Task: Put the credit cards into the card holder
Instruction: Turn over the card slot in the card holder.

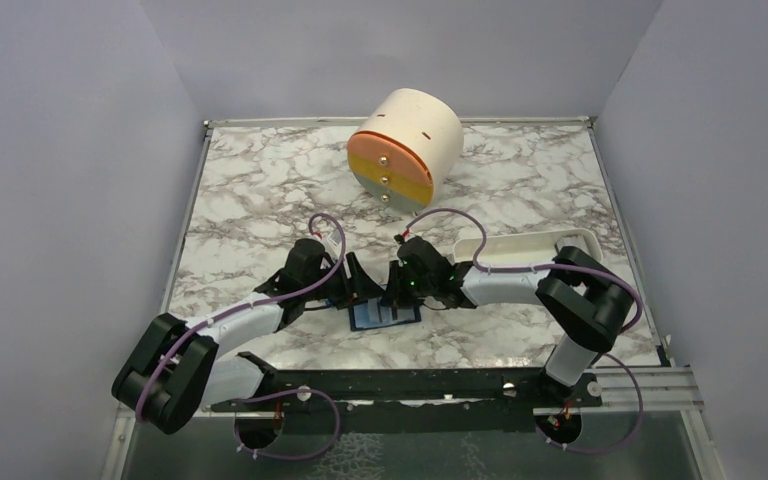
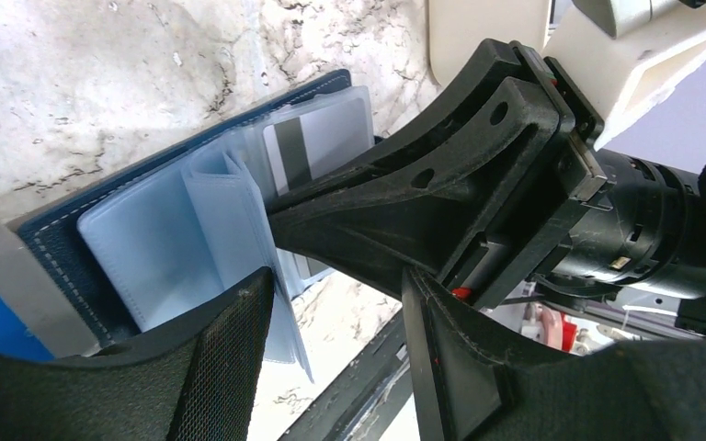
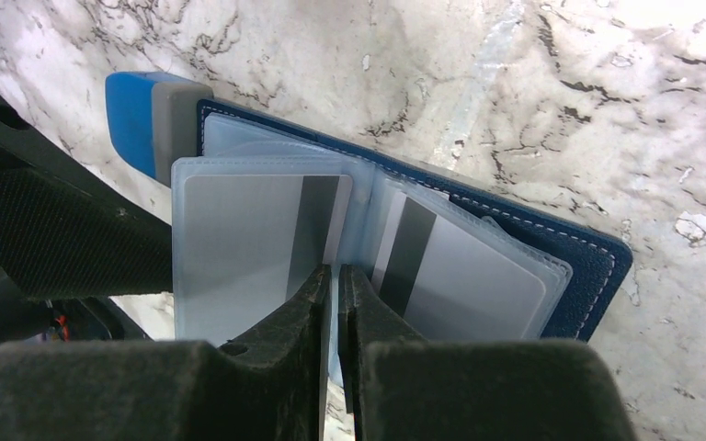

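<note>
The card holder point(image 1: 384, 316) lies open toward 6 o'clock on the marble surface point(image 1: 260, 200), with credit cards point(image 3: 248, 234) sleeved inside. The right gripper point(image 3: 337, 294) jaws pinch a clear sleeve leaf point(image 2: 225, 207). The left gripper point(image 2: 335, 285) jaws gape, holding nothing. Best to turn the leaf gently, with the wallet kept pinned.

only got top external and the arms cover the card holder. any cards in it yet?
Observer: Yes. The right wrist view shows a striped card sleeved left of the fold of the card holder, and a second card sleeved right of it.
Operator: right gripper holding something?
Observer: The right gripper is closed on a clear sleeve standing up at the fold.
Operator: left one?
Observer: The left gripper is open, with one finger at the holder's edge beside the blue block.
</note>
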